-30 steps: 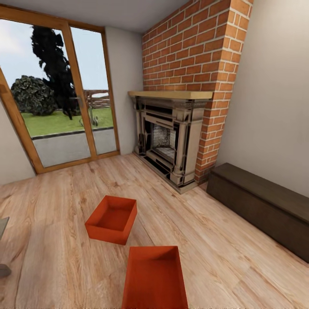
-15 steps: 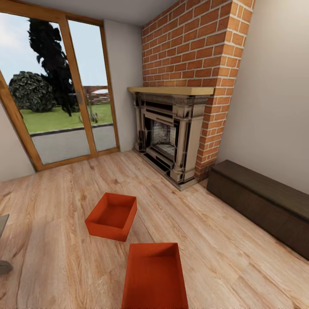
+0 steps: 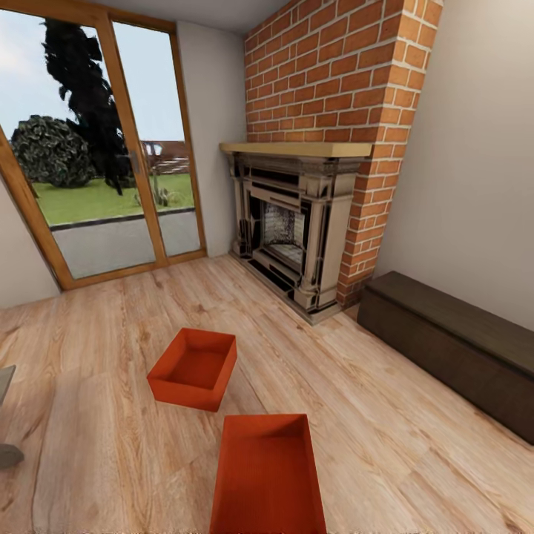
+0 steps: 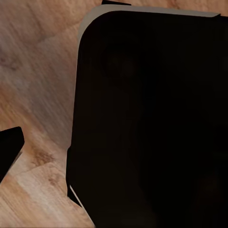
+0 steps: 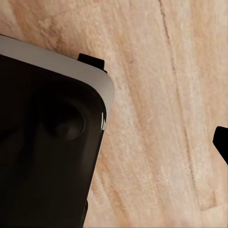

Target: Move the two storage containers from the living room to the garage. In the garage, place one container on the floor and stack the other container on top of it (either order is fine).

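Observation:
Two matching red-orange storage containers stand open-topped on the light wood-plank floor of the living room. The farther one (image 3: 194, 368) sits left of centre. The nearer one (image 3: 268, 475) lies at the bottom edge of the head view, partly cut off. The two are apart, with a strip of floor between them. In the left wrist view a dark fingertip (image 4: 8, 148) hangs over bare planks beside the robot's black body (image 4: 152, 123). In the right wrist view another dark fingertip (image 5: 222, 142) pokes in over the planks. Neither shows its partner finger.
A red-brick chimney (image 3: 334, 74) rises over an ornate dark fireplace (image 3: 293, 222) at the back. Wood-framed glass doors (image 3: 96, 148) fill the left wall. A dark brown low bench (image 3: 452, 341) runs along the right wall. A grey object (image 3: 6, 423) juts in at the left edge.
The whole head view has shifted slightly, so the camera moved. Both containers sit in the same places on the floor.

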Tool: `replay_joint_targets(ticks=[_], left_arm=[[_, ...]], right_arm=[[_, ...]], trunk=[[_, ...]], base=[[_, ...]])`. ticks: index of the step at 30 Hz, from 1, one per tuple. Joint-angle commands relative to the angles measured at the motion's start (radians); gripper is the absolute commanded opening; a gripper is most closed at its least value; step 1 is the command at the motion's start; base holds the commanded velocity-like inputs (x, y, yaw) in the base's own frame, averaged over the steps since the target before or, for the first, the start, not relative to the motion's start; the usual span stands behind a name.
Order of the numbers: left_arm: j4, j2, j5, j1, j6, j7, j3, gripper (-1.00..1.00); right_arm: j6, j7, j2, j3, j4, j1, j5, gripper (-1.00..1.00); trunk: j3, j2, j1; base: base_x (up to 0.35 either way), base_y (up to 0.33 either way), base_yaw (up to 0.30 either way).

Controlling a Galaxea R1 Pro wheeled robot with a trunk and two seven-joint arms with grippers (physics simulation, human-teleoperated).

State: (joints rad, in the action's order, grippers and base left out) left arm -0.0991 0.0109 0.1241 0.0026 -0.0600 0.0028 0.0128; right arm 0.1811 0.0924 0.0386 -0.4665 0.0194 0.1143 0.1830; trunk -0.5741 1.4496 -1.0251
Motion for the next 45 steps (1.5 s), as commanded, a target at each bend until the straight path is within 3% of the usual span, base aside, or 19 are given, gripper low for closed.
replay_joint_targets(ticks=[1,45], left_arm=[[-0.001,0.000,0.008,0.000,-0.001,0.000,0.000,1.00],[-0.001,0.000,0.008,0.000,-0.001,0.000,0.000,1.00]], right_arm=[[0.004,0.000,-0.001,-0.009,0.002,0.001,0.009,1.00],[0.005,-0.002,-0.003,-0.008,0.002,0.001,0.010,1.00]], trunk=[[-0.002,0.000,0.000],[-0.073,0.000,0.000]], base=[[0.000,0.000,0.000],[0.000,0.000,0.000]])
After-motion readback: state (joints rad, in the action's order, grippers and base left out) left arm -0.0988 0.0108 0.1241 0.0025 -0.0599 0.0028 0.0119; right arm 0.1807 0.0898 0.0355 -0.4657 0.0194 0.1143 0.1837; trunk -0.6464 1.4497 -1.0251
